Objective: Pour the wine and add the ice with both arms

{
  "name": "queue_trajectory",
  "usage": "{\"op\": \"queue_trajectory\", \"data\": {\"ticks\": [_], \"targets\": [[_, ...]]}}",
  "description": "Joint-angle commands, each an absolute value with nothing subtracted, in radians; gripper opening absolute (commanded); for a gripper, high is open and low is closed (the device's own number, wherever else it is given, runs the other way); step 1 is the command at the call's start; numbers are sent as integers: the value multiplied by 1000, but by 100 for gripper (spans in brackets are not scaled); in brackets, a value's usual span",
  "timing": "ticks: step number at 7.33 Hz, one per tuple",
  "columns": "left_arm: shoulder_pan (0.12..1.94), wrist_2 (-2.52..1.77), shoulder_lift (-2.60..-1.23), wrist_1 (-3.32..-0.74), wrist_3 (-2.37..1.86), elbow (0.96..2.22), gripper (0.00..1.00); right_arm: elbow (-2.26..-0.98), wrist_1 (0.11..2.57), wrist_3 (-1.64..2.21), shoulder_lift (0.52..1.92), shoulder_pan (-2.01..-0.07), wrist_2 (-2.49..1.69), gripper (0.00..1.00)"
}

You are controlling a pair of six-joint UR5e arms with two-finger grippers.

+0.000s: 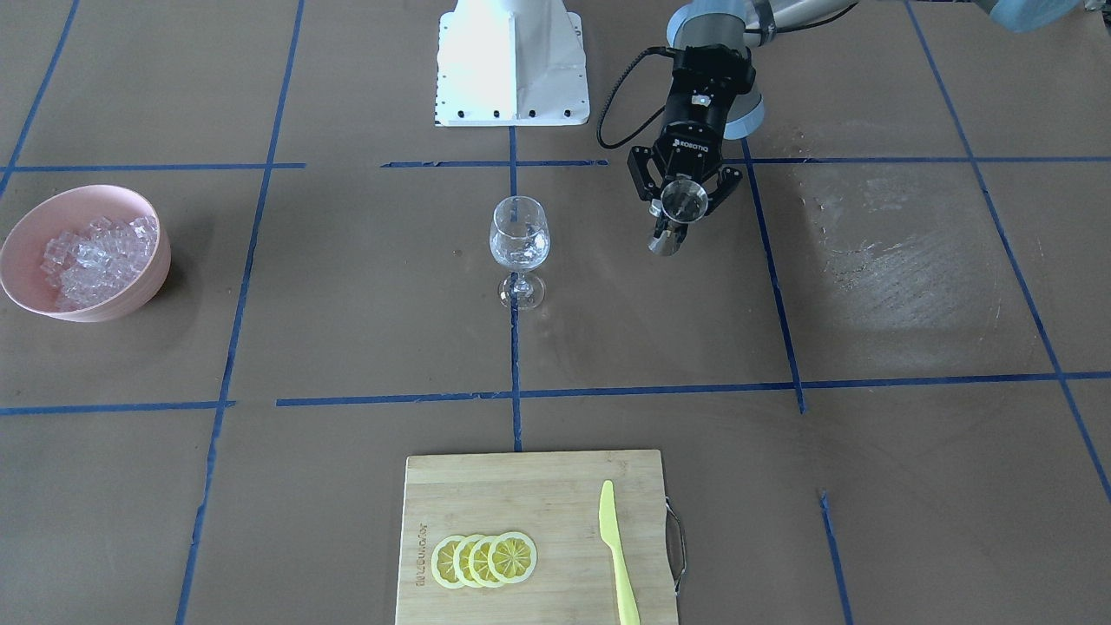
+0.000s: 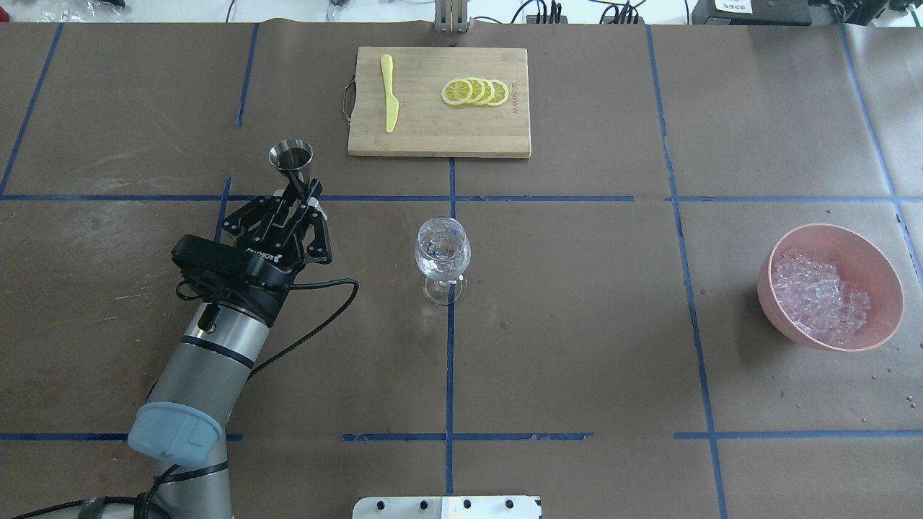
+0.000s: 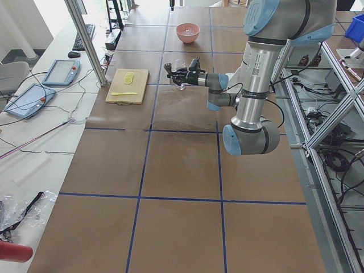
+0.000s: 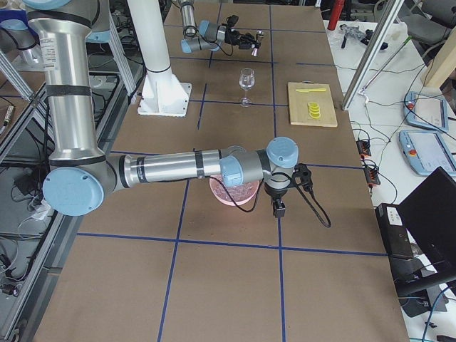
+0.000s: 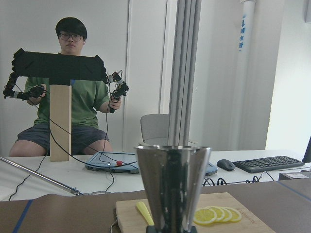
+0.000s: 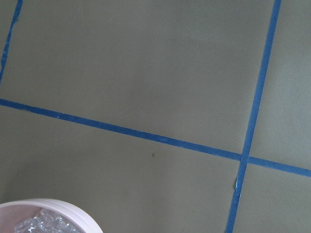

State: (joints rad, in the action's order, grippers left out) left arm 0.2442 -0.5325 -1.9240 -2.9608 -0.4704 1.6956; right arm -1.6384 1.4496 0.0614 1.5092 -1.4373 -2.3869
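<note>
The left gripper (image 2: 301, 196), black with white ROBOTIQ lettering, was clamped on the narrow waist of a polished steel, cone-shaped jigger (image 2: 291, 157), near the stemmed wine glass (image 2: 444, 291) that held the clear wine (image 2: 441, 252). Glassy ice (image 2: 818, 297) cubes lay heaped in a matte pink bowl (image 2: 892, 288). The right arm (image 4: 178, 167) hung above the bowl, and whether its grip was spread or closed could not be told.

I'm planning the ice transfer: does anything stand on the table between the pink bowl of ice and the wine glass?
Nothing visible does. Between the pink bowl and wine glass only table surface and blue tape show. The cutting board and the left gripper holding a metal cup sit off that line.
</note>
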Motion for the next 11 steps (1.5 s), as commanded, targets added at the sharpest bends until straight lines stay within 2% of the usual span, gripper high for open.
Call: {"op": "queue_trajectory", "data": {"ticks": [1,6,8,11], "targets": [[233,-554,-1940,-2907,-242,1775,0,-1638,1450,61,1509,-1437,-2387,100],[219,-629,-1951,-2902,-380,1755,0,-1652,1450,66,1511,-1437,-2388,100],[216,-638,-1954,-2768,-285,1778,0,-1658,1450,71,1511,-1437,-2388,100],[260,-917,-1939,-2657,-59,1833,0,-1658,1450,72,1512,-1437,-2388,100]]}}
